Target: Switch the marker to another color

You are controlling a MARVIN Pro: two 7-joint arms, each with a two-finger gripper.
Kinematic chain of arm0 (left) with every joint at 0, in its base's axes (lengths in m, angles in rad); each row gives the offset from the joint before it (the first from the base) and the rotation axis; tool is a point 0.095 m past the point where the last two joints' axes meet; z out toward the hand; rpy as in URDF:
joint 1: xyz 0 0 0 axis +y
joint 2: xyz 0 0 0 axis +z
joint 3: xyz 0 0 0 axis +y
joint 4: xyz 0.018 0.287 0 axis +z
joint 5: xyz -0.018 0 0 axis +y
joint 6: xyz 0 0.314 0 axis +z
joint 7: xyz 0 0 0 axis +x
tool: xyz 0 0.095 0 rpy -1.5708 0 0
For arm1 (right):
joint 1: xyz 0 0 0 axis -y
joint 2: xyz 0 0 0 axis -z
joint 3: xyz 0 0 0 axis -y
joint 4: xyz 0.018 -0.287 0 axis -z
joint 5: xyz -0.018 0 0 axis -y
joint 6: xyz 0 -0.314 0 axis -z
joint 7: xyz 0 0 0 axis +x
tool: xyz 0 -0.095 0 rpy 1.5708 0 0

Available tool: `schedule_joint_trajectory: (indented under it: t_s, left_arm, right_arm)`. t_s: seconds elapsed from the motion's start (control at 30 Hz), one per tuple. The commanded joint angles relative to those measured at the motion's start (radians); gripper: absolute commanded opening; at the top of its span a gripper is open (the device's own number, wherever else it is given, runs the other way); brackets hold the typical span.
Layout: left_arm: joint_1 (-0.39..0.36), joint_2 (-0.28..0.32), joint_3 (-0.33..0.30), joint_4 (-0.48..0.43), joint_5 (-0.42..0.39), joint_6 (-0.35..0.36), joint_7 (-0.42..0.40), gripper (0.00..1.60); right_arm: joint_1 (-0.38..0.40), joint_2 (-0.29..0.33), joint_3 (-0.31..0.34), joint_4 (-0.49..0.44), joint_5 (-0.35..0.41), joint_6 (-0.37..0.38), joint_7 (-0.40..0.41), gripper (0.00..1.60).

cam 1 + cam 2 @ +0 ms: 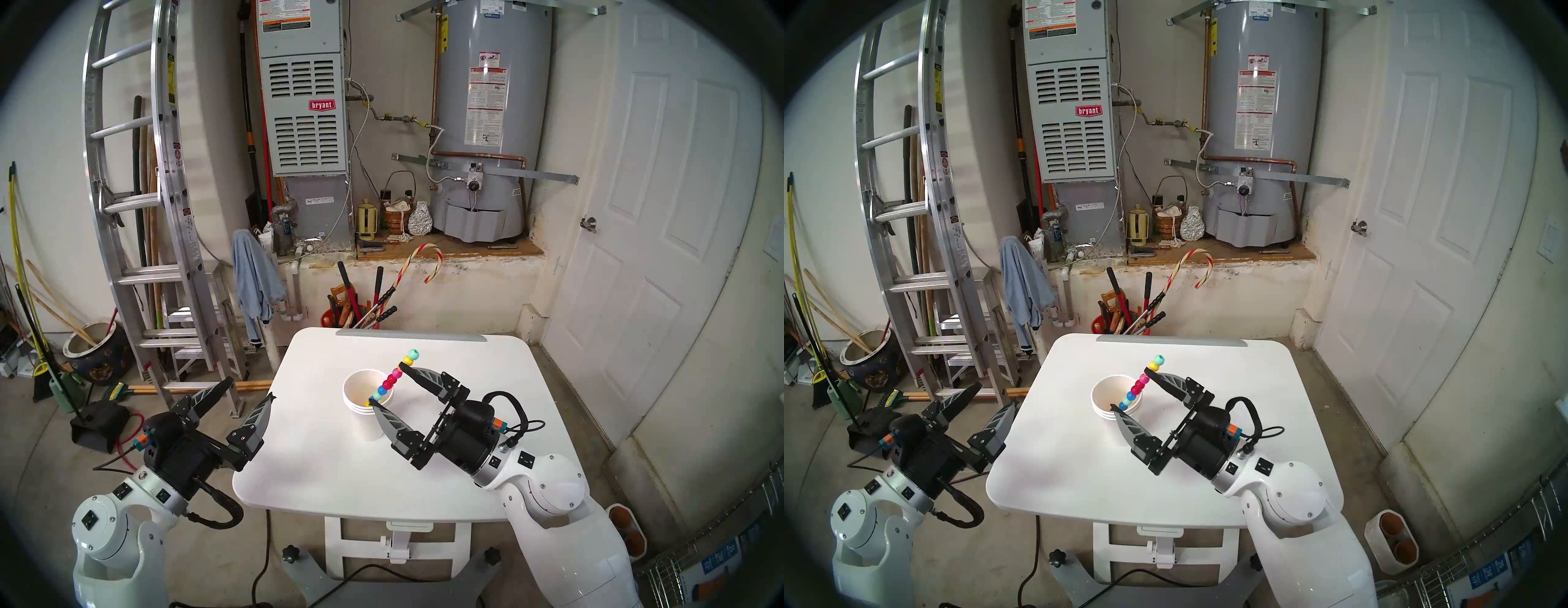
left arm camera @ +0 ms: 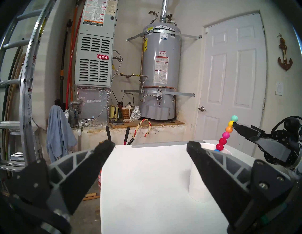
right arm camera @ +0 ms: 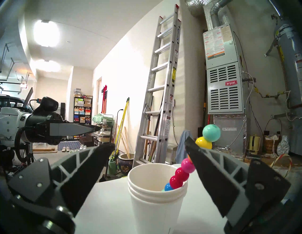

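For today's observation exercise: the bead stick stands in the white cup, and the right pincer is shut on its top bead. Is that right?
Not quite. The bead stick does stand in the white cup, but the right pincer is open, one finger on either side of the stick, gripping nothing. The right wrist view shows it.

The right hand [image 3: 149, 147] stands wide open beside a stack of white paper cups [image 3: 156, 207] on the white table [image 3: 106, 212]. The bead stick [image 3: 183, 170] leans out of the top cup to the right, its orange bead behind the right finger [image 3: 212, 171]. The left hand [image 3: 91, 129] hovers at far left, a ladder [image 3: 163, 91] behind.
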Motion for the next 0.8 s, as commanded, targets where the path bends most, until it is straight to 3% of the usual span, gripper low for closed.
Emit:
schedule_joint_trajectory:
  t_s: [0.0,0.13,0.17,0.2,0.3,0.43,0.53,0.63,0.77]
  left_arm:
    - [-0.002,-0.003,0.001,-0.008,0.002,-0.003,0.002,1.60]
    - [-0.003,-0.003,0.002,-0.007,0.003,-0.003,0.002,1.60]
    - [-0.004,-0.004,0.002,-0.006,0.003,-0.003,0.002,1.60]
    - [-0.004,-0.004,0.002,-0.006,0.004,-0.002,0.002,1.60]
    - [-0.005,-0.004,0.001,-0.005,0.004,-0.002,0.002,1.60]
    - [-0.007,-0.004,0.000,-0.004,0.004,-0.001,0.002,1.60]
    - [-0.008,-0.004,-0.001,-0.002,0.004,0.000,0.002,1.60]
    - [-0.011,-0.004,-0.002,0.001,0.003,0.000,0.001,1.60]
    - [-0.013,-0.003,-0.003,0.005,0.003,-0.001,-0.001,1.60]
  right_arm:
    - [0.051,-0.024,-0.006,0.013,0.001,-0.014,-0.007,1.41]
    - [0.064,-0.028,-0.009,0.022,-0.006,-0.013,-0.015,1.32]
    - [0.066,-0.028,-0.010,0.023,-0.007,-0.013,-0.016,1.20]
    - [0.069,-0.029,-0.010,0.025,-0.007,-0.011,-0.018,1.18]
    - [0.079,-0.031,-0.013,0.033,-0.017,-0.011,-0.026,1.20]
    - [0.085,-0.034,-0.016,0.035,-0.025,0.001,-0.039,1.39]
    - [0.087,-0.031,-0.018,0.034,-0.026,0.003,-0.039,1.32]
    - [0.088,-0.027,-0.013,0.037,-0.024,0.004,-0.041,1.47]
    - [0.079,-0.025,-0.014,0.022,-0.021,0.005,-0.043,1.39]
